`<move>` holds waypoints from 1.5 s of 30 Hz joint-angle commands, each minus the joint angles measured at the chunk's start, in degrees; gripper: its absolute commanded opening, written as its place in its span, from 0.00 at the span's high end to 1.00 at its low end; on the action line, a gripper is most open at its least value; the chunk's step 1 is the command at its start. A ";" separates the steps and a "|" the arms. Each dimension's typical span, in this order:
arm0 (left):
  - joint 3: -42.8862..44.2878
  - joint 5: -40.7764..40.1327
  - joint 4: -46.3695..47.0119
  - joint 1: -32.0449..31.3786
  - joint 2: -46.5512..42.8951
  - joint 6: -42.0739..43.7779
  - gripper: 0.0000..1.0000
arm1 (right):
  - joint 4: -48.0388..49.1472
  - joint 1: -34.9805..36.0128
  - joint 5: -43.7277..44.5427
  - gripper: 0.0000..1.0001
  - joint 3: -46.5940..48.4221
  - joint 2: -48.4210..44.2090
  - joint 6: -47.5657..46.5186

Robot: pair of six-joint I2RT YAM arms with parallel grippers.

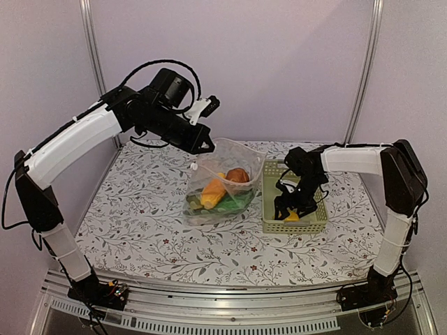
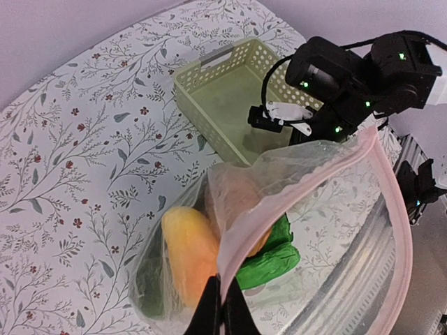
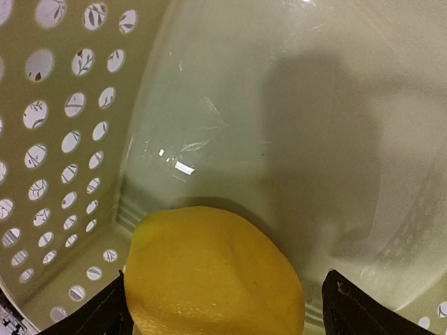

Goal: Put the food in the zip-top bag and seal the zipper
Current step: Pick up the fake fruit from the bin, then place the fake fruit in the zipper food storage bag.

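Note:
The clear zip-top bag (image 1: 225,183) stands open mid-table. My left gripper (image 1: 207,144) is shut on its mouth edge and holds it up. In the left wrist view the fingers (image 2: 222,307) pinch the pinkish zipper strip (image 2: 307,178). Inside the bag lie the orange-yellow oval (image 2: 188,255), a brown potato (image 1: 238,174) and green pieces (image 2: 274,258). My right gripper (image 1: 292,209) reaches down into the pale green basket (image 1: 318,225). It is open, with its fingers on either side of the yellow lemon (image 3: 216,272), and the right finger (image 3: 356,307) stands apart from it.
The basket (image 2: 209,91) sits right of the bag, almost touching it, and its perforated wall (image 3: 63,139) is close on the left of my right gripper. The floral tablecloth (image 1: 140,223) covers the table. Metal frame posts stand at the back corners.

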 commanded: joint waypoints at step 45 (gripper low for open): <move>-1.35 3.44 1.92 0.93 0.61 -2.61 1.00 | 4.75 17.85 -5.76 0.01 32.07 -13.58 6.44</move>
